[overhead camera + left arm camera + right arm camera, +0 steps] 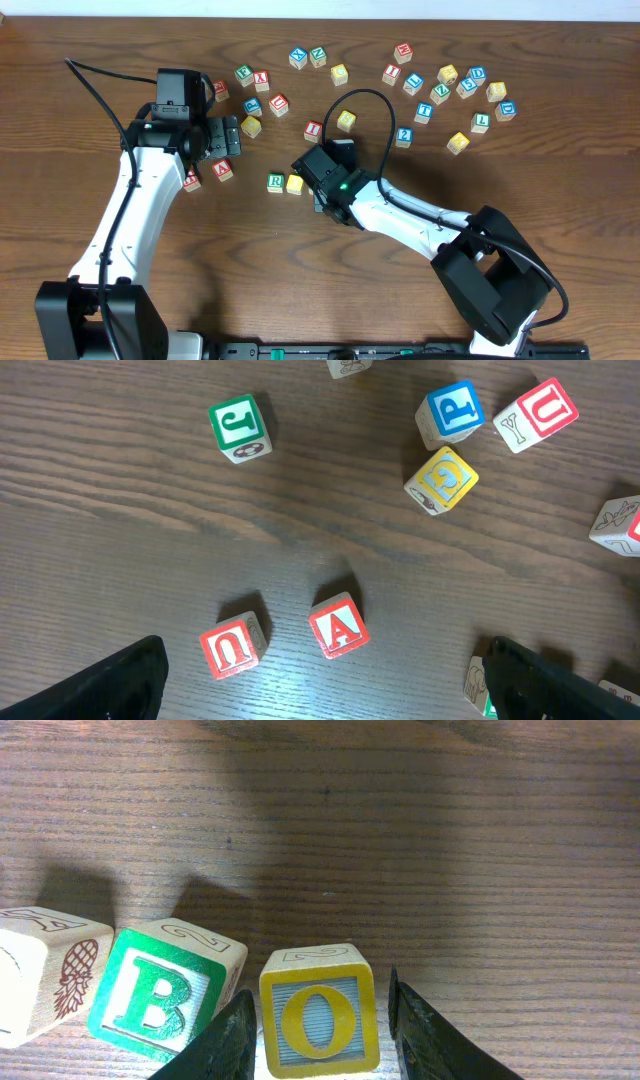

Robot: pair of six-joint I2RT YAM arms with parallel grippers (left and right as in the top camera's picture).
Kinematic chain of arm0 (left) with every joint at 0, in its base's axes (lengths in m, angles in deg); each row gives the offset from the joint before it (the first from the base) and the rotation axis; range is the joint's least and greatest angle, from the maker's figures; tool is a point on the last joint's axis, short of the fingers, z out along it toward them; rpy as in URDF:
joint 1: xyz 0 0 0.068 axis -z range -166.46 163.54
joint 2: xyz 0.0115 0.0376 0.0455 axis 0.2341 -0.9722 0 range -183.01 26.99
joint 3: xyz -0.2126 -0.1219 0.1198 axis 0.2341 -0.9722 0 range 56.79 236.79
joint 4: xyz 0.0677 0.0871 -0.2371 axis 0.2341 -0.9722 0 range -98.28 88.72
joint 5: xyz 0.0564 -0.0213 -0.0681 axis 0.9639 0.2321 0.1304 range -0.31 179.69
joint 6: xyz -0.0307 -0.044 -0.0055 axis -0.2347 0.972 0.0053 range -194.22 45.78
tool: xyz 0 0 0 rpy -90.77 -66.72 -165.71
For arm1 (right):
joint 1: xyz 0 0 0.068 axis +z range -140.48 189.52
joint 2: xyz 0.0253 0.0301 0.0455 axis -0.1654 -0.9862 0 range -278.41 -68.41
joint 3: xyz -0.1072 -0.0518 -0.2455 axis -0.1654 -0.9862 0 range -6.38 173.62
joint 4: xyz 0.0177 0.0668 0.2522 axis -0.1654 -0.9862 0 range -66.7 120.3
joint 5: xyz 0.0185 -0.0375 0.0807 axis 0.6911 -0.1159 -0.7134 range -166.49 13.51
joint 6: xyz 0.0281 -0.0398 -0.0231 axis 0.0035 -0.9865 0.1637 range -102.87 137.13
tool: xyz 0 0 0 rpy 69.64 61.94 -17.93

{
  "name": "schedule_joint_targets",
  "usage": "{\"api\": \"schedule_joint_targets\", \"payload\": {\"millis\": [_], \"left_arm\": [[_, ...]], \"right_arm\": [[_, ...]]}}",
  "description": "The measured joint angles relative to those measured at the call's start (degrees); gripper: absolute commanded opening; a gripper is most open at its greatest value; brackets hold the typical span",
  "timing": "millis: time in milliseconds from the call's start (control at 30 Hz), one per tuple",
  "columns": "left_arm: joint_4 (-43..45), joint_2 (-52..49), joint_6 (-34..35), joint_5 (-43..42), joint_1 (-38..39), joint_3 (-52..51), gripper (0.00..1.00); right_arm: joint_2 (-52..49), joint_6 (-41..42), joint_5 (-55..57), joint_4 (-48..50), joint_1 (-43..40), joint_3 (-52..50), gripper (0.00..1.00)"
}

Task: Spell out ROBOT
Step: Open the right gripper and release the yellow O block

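Right end effector (319,1002), yellow O cube (318,1012) between its jaws, narrow gaps

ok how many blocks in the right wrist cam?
3. Yellow O block, bottom centre, flanked by the right gripper; green B block left of it; pineapple-picture block cut off at the left edge. Others may lie out of frame.

Two arms of mine, left arm (125,215) and right arm (410,215), shared one table (580,180). Overhead, I counted about twenty-eight wooden letter cubes (339,73): eight red-topped, eight blue, seven yellow, five green. My right wrist camera caught three: one green B cube (160,995), one yellow O cube (318,1015), one cut-off cube (40,970).
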Motion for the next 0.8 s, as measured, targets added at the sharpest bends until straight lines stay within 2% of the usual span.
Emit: {"api": "schedule_joint_targets", "payload": {"millis": [800], "left_arm": [[0.00, 0.00, 0.00, 0.00, 0.00, 0.00, 0.99]], "right_arm": [[0.00, -0.07, 0.00, 0.00, 0.00, 0.00, 0.37]]}}
